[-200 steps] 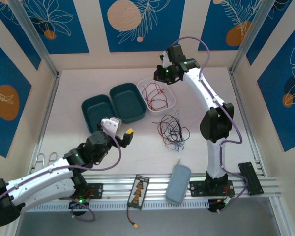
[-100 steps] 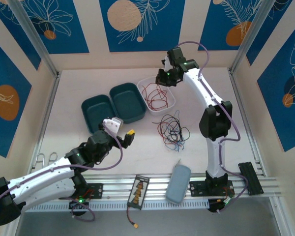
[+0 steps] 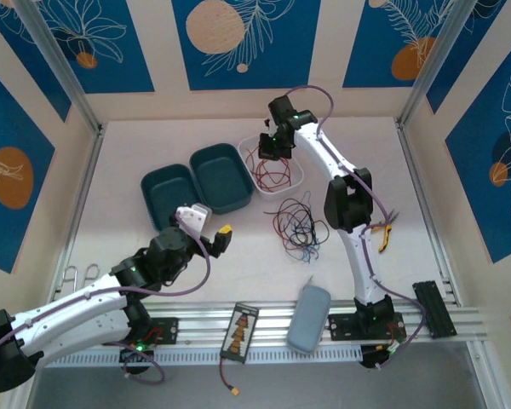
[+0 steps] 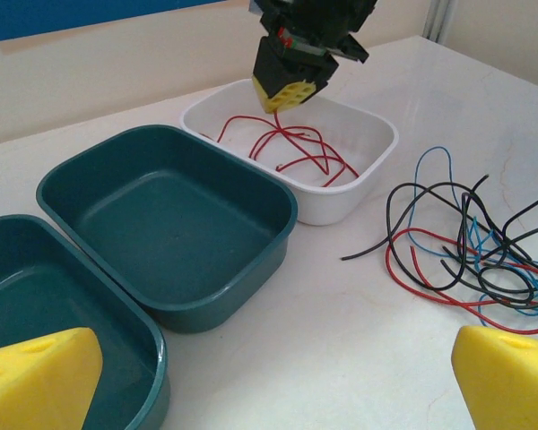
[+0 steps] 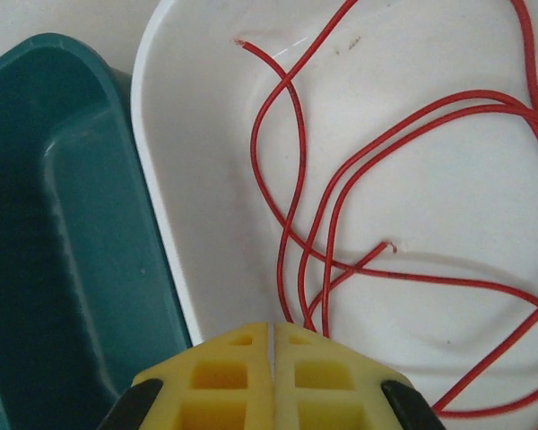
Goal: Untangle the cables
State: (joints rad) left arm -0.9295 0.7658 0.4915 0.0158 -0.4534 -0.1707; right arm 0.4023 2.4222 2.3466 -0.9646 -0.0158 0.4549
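My right claw (image 4: pixel 283 93) is pinched shut on a red wire (image 4: pixel 276 122) that hangs straight down into the white tray (image 4: pixel 359 193)

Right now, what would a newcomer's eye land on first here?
The right hand hangs over the white tray at the far side, shut on a red wire that trails down into it. In front of that tray a loose tangle of red, black and blue cables lies on the table, with two empty teal trays to its left.
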